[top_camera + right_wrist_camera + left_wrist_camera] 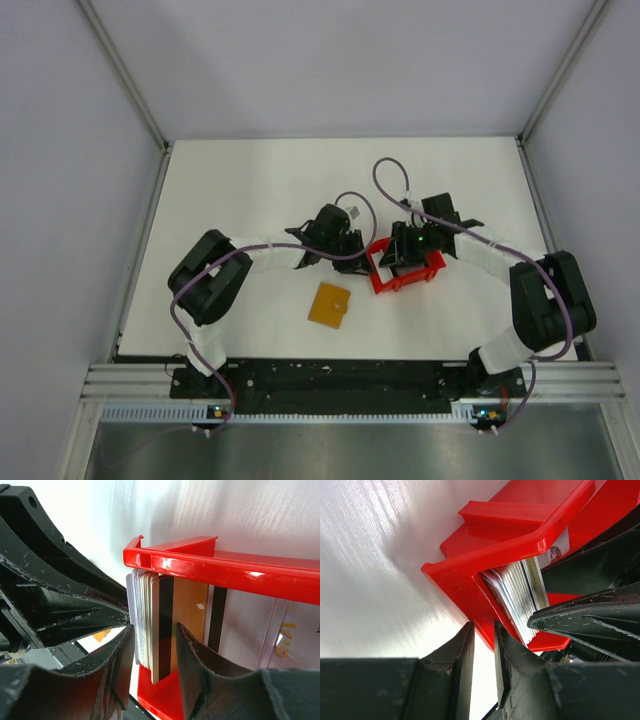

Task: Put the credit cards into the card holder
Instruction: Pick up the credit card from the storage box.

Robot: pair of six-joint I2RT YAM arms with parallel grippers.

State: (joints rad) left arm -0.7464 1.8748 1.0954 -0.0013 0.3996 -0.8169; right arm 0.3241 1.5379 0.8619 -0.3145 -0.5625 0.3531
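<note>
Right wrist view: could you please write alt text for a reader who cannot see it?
A stack of thin plastic cards stands on edge in a corner of a red raised-rim plastic tray on a white table. The right gripper has its two black fingers on either side of the stack's lower part.

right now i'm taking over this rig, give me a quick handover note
Left gripper: jaws narrowly apart, empty, at a corner of the red tray.
Right gripper: open, straddling the stack of cards standing on edge in that tray.
Orange card holder: flat on the table, apart from the tray, untouched.
Done: no card seen out of the tray. Left: grip, lift, insert cards.
</note>
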